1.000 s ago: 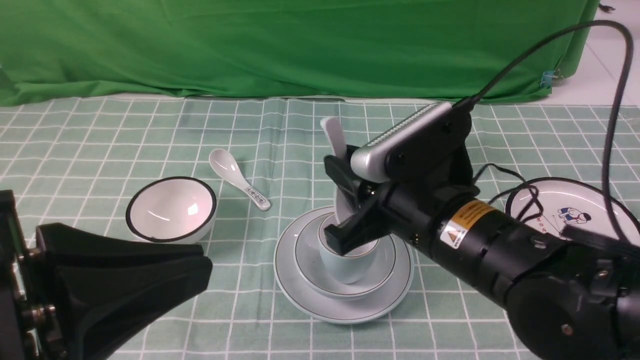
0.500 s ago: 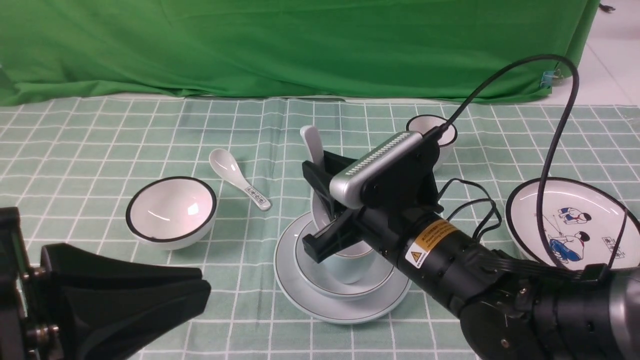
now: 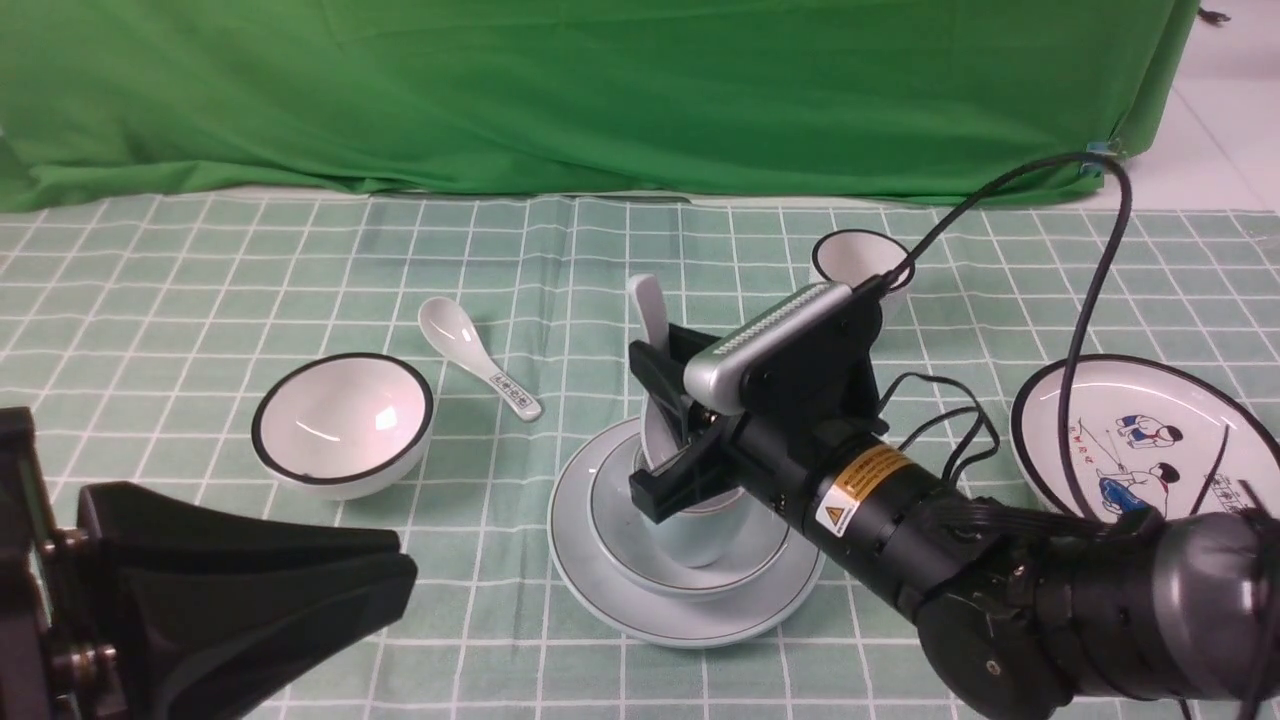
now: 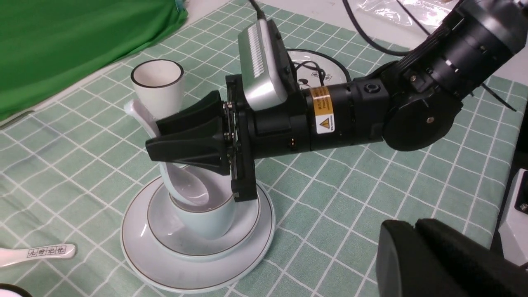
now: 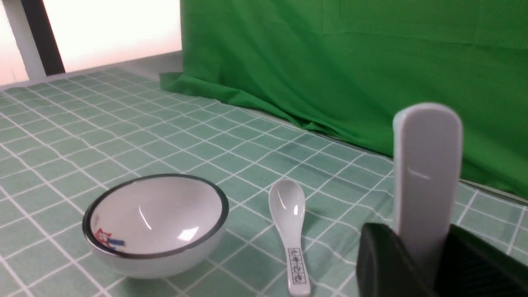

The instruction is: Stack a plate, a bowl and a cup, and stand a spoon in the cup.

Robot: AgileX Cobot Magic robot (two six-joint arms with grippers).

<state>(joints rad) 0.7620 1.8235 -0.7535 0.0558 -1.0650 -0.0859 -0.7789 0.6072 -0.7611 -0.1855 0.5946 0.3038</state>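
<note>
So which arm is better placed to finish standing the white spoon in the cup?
Right. The right hand grips the spoon by its handle, the spoon's bowl dipping into the cup. The left hand holds nothing and sits apart from the cup, nearer the robot.

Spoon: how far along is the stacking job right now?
Done: bowl sits on plate, cup in bowl. In hand: right gripper is shut on the spoon, its scoop inside the cup, handle up. Remaining: open the gripper and withdraw so the spoon stands alone.
</note>
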